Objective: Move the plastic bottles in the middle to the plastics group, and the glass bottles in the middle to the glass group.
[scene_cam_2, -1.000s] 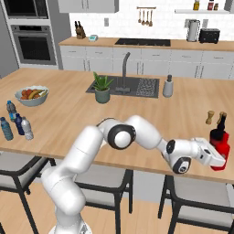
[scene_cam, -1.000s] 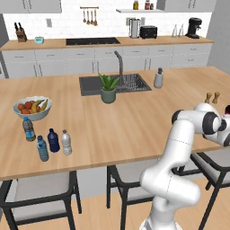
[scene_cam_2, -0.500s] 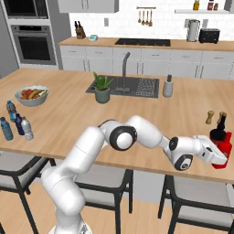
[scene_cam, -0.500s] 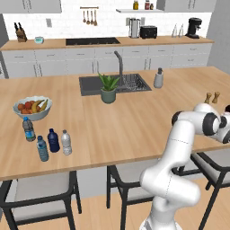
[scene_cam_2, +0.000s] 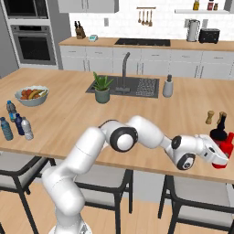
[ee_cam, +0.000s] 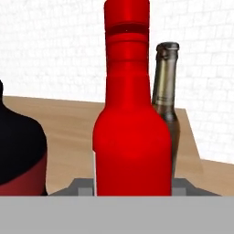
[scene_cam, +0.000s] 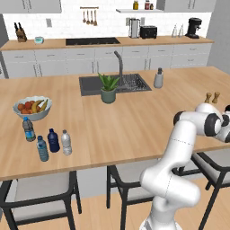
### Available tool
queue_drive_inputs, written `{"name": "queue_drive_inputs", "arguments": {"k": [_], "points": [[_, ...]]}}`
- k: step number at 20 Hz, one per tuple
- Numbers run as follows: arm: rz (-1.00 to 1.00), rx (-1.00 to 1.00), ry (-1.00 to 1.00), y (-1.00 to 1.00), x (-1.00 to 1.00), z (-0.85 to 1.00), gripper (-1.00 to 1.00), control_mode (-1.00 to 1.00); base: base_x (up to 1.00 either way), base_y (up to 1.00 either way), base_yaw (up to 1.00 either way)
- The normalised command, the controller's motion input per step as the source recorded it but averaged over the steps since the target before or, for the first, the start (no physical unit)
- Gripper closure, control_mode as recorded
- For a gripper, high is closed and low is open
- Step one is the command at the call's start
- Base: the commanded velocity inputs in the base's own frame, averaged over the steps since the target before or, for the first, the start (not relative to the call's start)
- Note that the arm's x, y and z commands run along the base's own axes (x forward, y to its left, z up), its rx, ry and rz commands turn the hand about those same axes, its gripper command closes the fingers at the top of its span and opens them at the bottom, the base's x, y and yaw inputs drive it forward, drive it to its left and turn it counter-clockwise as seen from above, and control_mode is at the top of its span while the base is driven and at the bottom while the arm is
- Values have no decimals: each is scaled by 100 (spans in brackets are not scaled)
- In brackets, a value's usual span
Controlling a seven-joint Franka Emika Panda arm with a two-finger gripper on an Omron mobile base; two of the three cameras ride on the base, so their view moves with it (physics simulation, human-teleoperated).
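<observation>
— Where's the red bottle (ee_cam: pixel 132 137)?
— Upright at the bench's (scene_cam_2: pixel 137 132) far right edge, about 3 o'clock in the right base view, pinched in the claw (scene_cam_2: pixel 218 160).
— Neighbours?
— Dark round bottle (ee_cam: pixel 18 155) at 9 o'clock, brownish glass bottle (ee_cam: pixel 165 100) just behind at 2 o'clock.
— Plastics?
— Grouped far left, near the fruit bowl (scene_cam: pixel 32 108).

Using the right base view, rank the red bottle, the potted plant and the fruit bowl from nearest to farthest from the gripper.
1. The red bottle: at the gripper, at the counter's far right end.
2. The potted plant: mid-counter, beside the sink.
3. The fruit bowl: far left end of the counter.
</observation>
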Motion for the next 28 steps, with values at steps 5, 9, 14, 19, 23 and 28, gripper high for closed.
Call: {"name": "queue_drive_inputs", "arguments": {"k": [5, 9, 14, 19, 23, 28], "points": [[0, 0, 0, 0, 2, -57, 100, -100, 0, 0, 0], [0, 0, -1, 0, -4, -58, -100, -100, 0, 0, 0], [0, 0, -7, 4, 0, -34, -100, -100, 0, 0, 0], [0, 0, -6, 22, 0, -30, -100, -100, 0, 0, 0], [0, 0, -6, 21, -1, -17, -100, -100, 0, 0, 0], [0, 0, -9, 21, -10, 0, -100, -100, 0, 0, 0]]}}
